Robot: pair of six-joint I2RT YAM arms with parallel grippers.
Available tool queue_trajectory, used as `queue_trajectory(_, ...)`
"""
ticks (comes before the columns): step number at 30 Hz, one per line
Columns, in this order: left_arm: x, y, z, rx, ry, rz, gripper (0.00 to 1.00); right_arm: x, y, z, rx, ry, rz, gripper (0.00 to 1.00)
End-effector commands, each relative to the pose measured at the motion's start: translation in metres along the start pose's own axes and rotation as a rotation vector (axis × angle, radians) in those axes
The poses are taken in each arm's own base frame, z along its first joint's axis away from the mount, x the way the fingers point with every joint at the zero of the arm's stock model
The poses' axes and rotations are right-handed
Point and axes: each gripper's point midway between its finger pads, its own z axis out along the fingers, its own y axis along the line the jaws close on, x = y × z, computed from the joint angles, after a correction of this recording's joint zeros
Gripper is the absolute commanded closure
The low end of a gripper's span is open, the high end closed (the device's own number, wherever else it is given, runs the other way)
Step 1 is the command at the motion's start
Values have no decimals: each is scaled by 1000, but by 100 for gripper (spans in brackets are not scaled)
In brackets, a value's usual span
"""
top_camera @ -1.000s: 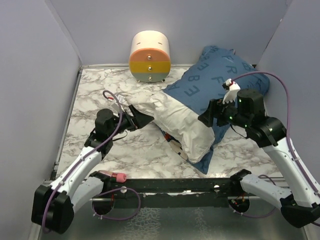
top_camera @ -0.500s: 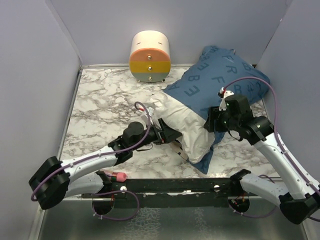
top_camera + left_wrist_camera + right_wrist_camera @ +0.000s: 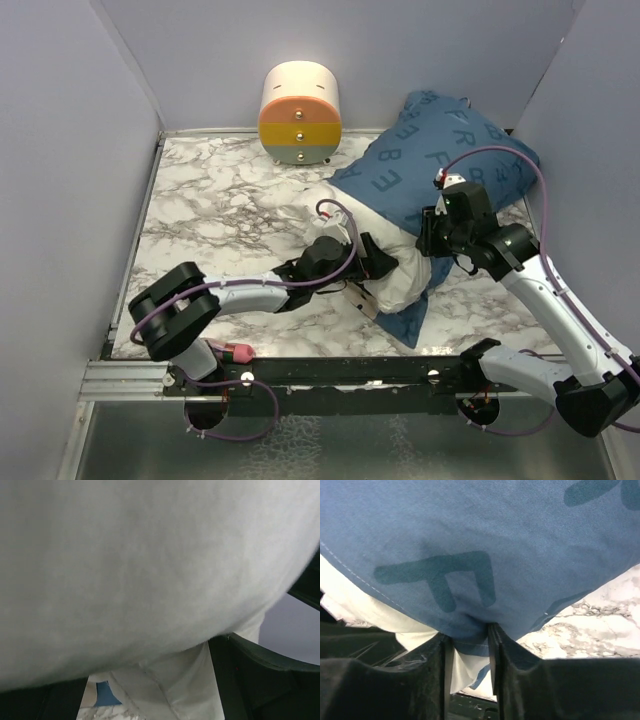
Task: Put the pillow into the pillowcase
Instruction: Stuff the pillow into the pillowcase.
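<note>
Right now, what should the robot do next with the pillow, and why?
Probably push the pillow deeper in. The open left gripper sits against its bare white end, which is outside the pillowcase. The right gripper pinches the pillowcase hem, so the mouth looks held.

White pillow [image 3: 405, 283] — partly inside blue lettered pillowcase [image 3: 440, 150], near end protruding

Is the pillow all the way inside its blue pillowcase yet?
Not yet. The pillow is partly inside the pillowcase. The right gripper pinches the pillowcase edge while the open left gripper presses on the pillow. Left to do: the white near end sticks out and needs pushing in.
</note>
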Motion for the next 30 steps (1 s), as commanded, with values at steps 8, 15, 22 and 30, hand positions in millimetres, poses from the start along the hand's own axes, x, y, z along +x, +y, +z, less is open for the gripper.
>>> queue_trajectory(8, -44, 55, 64, -240, -147, -29, 32, -41, -3, -29, 9, -155, -8, 45)
queue_trajectory(15, -61, 76, 63, -281, -163, -31, 62, -33, -19, -8, 104, -130, -5, 44)
queue_trajectory(22, -63, 69, 71, -227, -124, -19, 63, -38, -18, 28, 95, -120, -10, 44)
queue_trajectory(30, -67, 64, 76, -182, -107, -5, 67, -33, -4, 51, 17, -78, -46, 63)
